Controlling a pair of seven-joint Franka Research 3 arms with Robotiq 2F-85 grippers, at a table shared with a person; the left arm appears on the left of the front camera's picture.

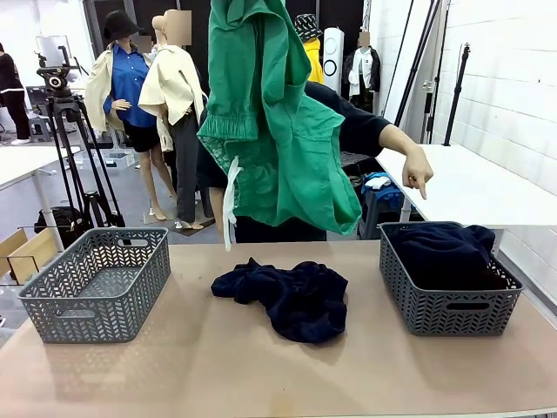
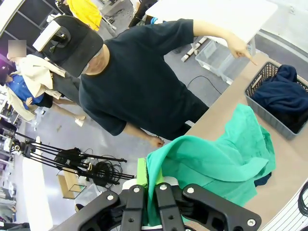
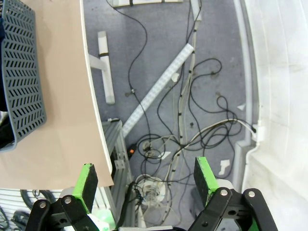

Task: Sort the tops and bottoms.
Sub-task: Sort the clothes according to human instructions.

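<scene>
Green shorts [image 1: 278, 139] hang high above the desk [image 1: 174, 366], pinched tight in the left hand [image 2: 150, 179]. Soft, light and floppy, they probably grip best at the bunched waistband. The right hand [image 3: 145, 172] is spread wide and empty beyond the desk edge.

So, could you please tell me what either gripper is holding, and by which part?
The left gripper pinches the green drawstring garment by a fold at its top; the right gripper is open and empty.
</scene>
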